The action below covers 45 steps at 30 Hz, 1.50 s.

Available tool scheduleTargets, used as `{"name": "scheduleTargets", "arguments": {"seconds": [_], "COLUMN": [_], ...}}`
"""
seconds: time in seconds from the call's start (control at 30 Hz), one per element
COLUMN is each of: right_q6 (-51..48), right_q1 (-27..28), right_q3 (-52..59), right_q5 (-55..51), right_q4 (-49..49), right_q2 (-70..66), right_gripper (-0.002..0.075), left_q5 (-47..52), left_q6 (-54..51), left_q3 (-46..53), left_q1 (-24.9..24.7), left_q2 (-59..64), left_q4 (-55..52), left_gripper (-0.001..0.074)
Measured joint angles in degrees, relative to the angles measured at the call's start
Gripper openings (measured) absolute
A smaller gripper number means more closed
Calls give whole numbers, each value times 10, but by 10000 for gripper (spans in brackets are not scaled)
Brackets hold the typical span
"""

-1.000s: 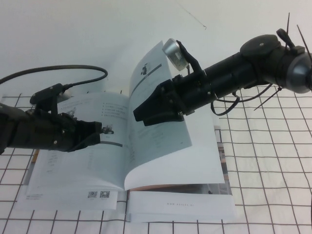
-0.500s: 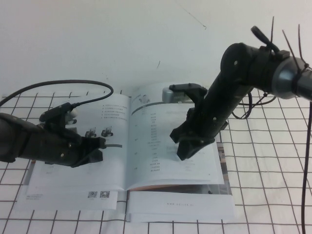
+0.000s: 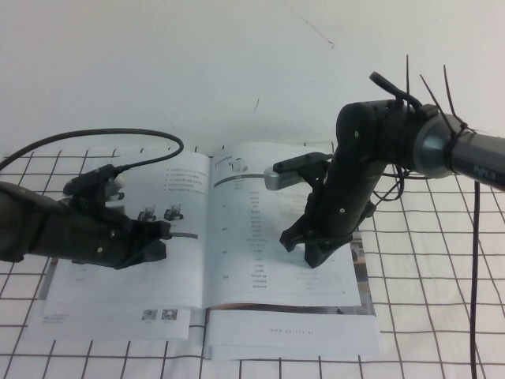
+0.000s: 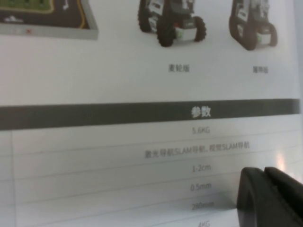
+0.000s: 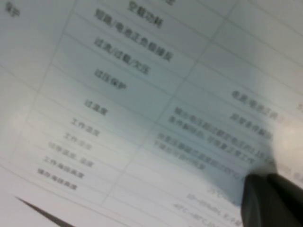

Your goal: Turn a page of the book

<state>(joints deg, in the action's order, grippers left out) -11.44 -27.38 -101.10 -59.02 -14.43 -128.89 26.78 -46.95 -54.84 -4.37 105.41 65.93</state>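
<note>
The book (image 3: 237,272) lies open and flat on the table. Its left-hand page (image 3: 177,264) shows small black wheeled robots, a green photo and a grey bar in the left wrist view (image 4: 142,85). My left gripper (image 3: 160,237) is shut, its tips resting on this page (image 4: 266,177). The right-hand leaf (image 3: 260,237), printed with fine tables, lies flat. My right gripper (image 3: 313,257) is shut and points down onto it, tips on the paper (image 5: 268,184).
Wider white sheets (image 3: 292,335) with QR codes (image 3: 158,315) lie under the book and stick out at the front. The table has a black-lined grid cloth (image 3: 442,300). A black cable (image 3: 118,136) arcs behind the left arm. A white wall stands behind.
The right-hand leaf stood up near the spine against my right gripper; it has dropped flat to the right. My right gripper swung down onto it. The left gripper came down a little.
</note>
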Motion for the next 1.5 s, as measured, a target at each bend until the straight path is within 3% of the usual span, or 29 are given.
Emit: {"name": "scheduleTargets", "arguments": {"seconds": [0.2,0.5,0.83,1.03,1.3,1.5], "right_q6": [7,-1,-12,8,162,214], "right_q1": [0,0,0,0,0,0], "right_q3": [0,0,51,180,414,586], "right_q5": [-10,-31,-46,-33,41,135], "right_q4": [37,112,168,235,398,425], "right_q2": [17,160,336,443,645,797], "right_gripper": [21,21,21,21,21,21], "left_q5": [-1,44,85,8,-114,-140], "left_q6": [-14,-42,-49,-49,-56,-82], "left_q3": [0,1,31,152,308,372], "left_q1": [0,0,0,0,0,0], "left_q2": [-67,-292,-517,-623,-794,-901], "left_q4": [4,-12,-139,-160,-136,-148], "left_gripper": [-2,-2,-2,-2,-2,-2]}}
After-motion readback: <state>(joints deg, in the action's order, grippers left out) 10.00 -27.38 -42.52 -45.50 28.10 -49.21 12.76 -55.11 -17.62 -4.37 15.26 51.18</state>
